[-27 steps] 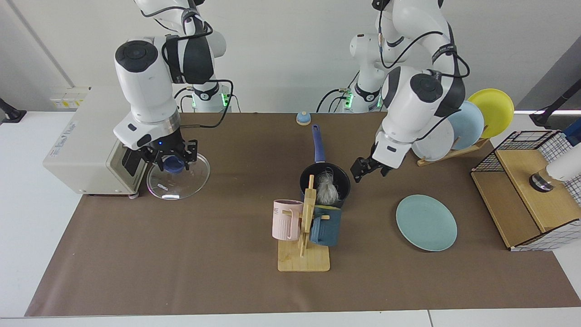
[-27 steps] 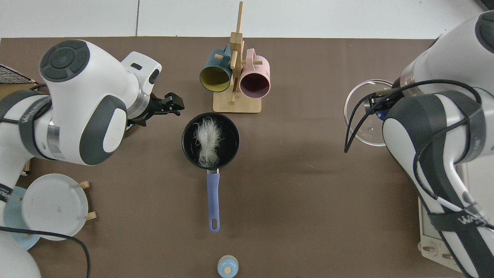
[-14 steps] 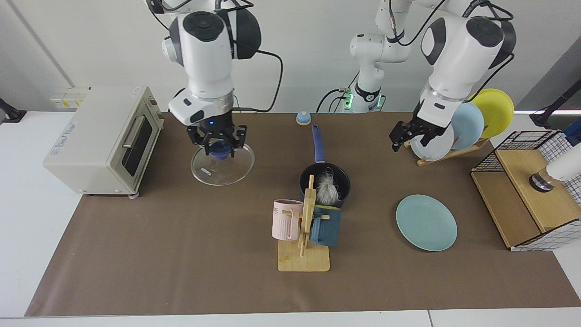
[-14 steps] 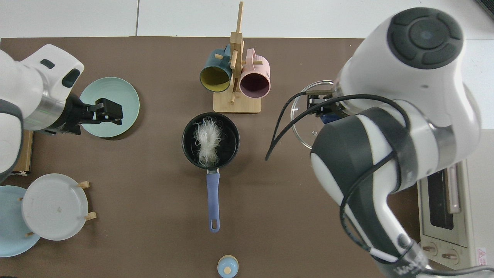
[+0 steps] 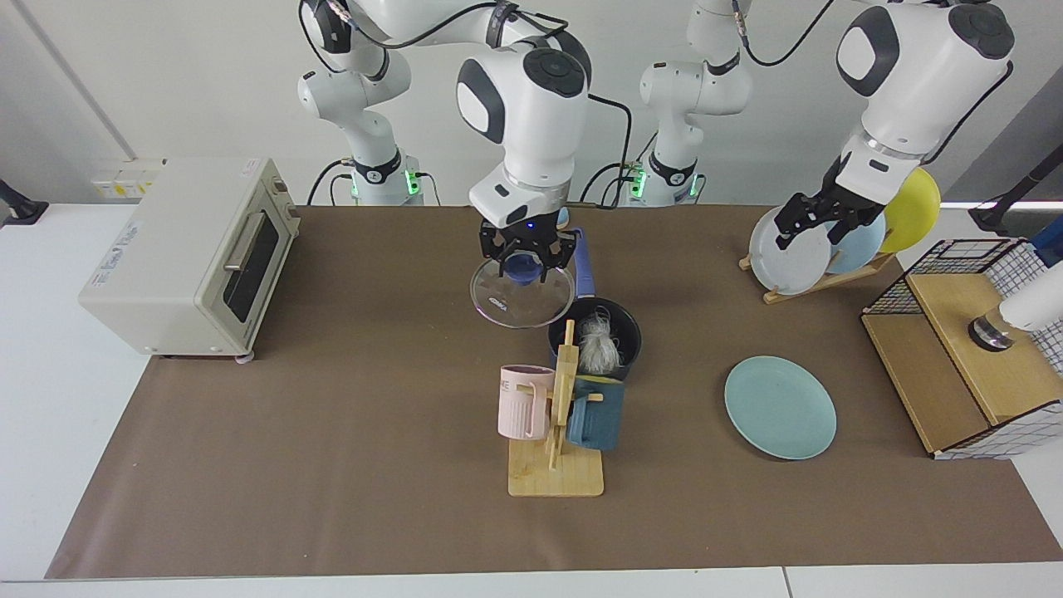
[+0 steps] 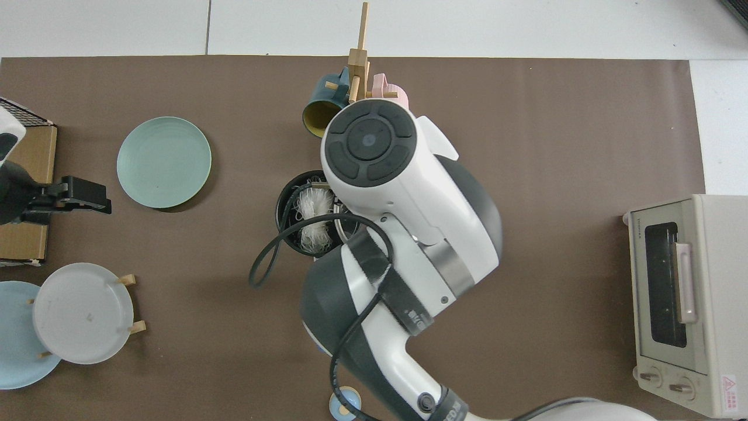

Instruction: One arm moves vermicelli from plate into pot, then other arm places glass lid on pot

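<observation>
Lid (image 5: 522,299) carried across from beside the toaster (image 5: 187,249), now hanging by the pot (image 5: 595,335), right gripper (image 5: 526,264) pinching its knob. Vermicelli (image 5: 598,347) already inside; plate (image 5: 780,407) bare. Left gripper (image 5: 818,219) withdrawn, spread. Lowering remains.

I see clear, glossy glass in the glass lid (image 5: 522,295). The plate (image 5: 780,407) looks smooth and matt. The mug rack (image 5: 558,453) is pale wood. A matt brown sheet (image 5: 332,465) covers the table; arm shells (image 6: 409,193) are glossy plastic.
</observation>
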Controlling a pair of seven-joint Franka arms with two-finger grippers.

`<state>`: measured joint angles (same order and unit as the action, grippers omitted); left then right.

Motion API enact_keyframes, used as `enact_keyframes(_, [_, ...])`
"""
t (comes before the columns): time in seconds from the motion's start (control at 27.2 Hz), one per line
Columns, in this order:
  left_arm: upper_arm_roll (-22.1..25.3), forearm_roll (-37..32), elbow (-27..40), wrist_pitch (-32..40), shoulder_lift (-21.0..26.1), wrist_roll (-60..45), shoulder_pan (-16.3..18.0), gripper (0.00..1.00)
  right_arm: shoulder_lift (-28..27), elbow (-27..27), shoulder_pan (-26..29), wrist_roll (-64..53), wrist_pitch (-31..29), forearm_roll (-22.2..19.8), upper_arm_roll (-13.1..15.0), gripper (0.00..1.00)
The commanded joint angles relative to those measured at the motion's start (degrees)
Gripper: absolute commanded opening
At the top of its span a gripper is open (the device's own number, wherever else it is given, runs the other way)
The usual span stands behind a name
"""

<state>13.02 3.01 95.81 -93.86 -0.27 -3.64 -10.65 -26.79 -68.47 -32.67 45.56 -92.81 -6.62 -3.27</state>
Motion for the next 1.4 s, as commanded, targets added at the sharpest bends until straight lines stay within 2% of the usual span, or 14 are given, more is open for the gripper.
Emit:
enact_keyframes(0.0, [-0.80,-1.34,2.10,-1.59,-2.11,1.09,1.94,0.98,-7.83,9.49,-4.42,5.85,2.28,0.56,0.81,0.00])
enact_keyframes(0.15, [-1.24,-2.40,2.10,-1.94,-2.02,0.91,2.12,0.98,-13.10,14.58,-7.14,6.03,1.93,0.20,0.72,0.00])
enact_keyframes(0.29, [-4.31,-2.57,1.92,-2.73,-1.76,-0.14,2.91,0.99,-14.08,15.21,-7.41,6.21,1.66,0.12,1.16,0.00])
enact_keyframes(0.77, [-13.54,-2.75,1.31,-2.99,-1.23,-0.41,12.23,1.00,-18.03,16.87,-6.53,4.89,-3.26,0.29,0.81,0.00])
enact_keyframes(1.36, [-13.11,-2.57,1.31,-1.50,-1.58,-0.41,12.84,1.00,-19.88,16.88,-6.18,3.22,-3.79,1.43,0.28,0.00])
